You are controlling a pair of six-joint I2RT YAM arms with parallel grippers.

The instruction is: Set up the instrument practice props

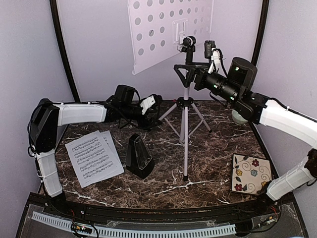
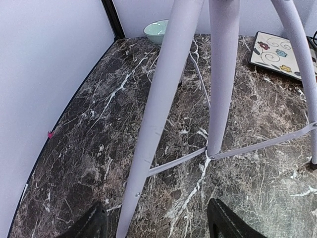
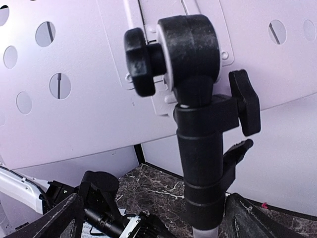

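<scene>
Top external: fixed, high behind both arm bases, facing forward and down over the whole marble table [image 1: 213, 158] and music stand [image 1: 185, 129]

Left wrist: low and close, looking out past the left gripper [image 2: 157, 210] at the tripod legs [image 2: 163, 99] just ahead; floral tile [image 2: 282, 52] and bowl [image 2: 157, 30] far beyond

Right wrist: very close, angled upward past the right gripper [image 3: 156, 206] at the clamp head [image 3: 190, 49]

Shared by all three: the stand

The music stand [image 1: 185, 134] is standing on the table [image 1: 218, 148] near its middle, its desk [image 1: 158, 34] sitting up top toward the back. The music sheets [image 1: 91, 158] are lying overlapped at the left, the metronome [image 1: 139, 157] standing between them and the stand. The tile [image 1: 251, 173] is lying at the near right, and the bowl [image 2: 156, 30] is sitting behind it at the far right.
</scene>
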